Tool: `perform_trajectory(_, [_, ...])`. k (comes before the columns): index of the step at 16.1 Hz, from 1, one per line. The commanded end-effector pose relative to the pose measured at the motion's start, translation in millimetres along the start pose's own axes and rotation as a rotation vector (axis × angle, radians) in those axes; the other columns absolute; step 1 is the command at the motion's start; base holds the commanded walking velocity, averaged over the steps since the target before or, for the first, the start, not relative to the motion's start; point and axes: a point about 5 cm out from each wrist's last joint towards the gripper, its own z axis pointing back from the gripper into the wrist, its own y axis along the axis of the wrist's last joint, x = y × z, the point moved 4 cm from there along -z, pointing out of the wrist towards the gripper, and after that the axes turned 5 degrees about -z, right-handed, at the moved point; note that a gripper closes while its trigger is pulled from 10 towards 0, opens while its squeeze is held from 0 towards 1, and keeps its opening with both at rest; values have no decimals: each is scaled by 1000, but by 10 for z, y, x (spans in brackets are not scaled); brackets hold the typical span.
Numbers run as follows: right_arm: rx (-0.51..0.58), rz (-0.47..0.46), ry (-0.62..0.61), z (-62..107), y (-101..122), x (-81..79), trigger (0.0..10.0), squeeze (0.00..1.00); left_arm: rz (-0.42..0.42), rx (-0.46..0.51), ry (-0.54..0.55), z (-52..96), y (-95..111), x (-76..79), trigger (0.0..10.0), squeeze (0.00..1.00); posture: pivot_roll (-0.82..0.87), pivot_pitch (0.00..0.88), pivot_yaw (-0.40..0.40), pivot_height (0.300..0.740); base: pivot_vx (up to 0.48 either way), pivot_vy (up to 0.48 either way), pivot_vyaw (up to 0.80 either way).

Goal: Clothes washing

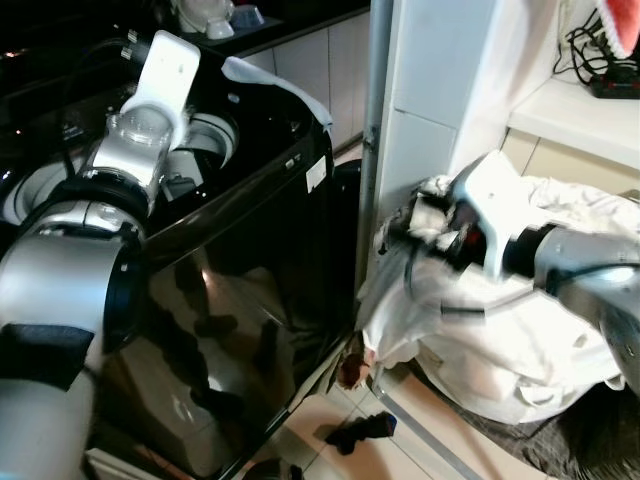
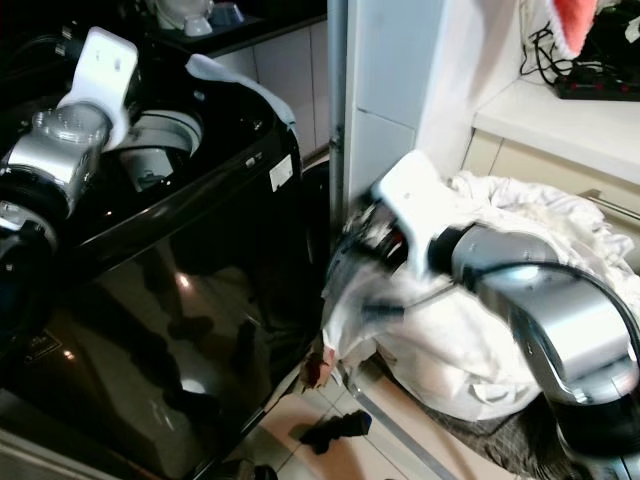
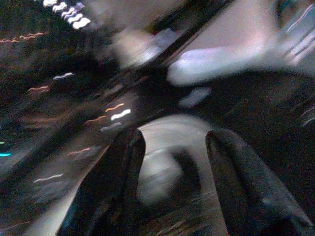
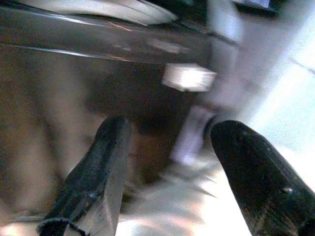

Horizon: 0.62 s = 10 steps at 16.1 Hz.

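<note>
Laundry [image 1: 520, 330] heaped just under right hand [image 4: 170, 162]

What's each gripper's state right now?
Left gripper: open, holding nothing, over the washing machine.
Right gripper: open, at the white laundry, gripping nothing.

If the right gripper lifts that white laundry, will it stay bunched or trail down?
Probably trail: the white laundry lies creased and slumped, so it looks floppy. A fold already hangs toward the floor beside the washing machine and might snag.
</note>
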Motion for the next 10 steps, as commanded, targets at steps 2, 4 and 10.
perform_trajectory(2, [-76,-29,-167,65,-148,309,10000,1000,158,186,-186,-1,355,275,10000,0,-96,0,115,740,0,0,0])
perform_trajectory(4, [-117,-36,-158,111,-222,319,10000,1000,183,293,-453,93,402,738,10000,0,-97,0,113,740,0,0,0])
perform_trajectory(10, [-258,33,-11,205,-369,123,10000,1000,66,410,-1065,987,17,1495,10000,0,-95,0,112,740,0,0,0])
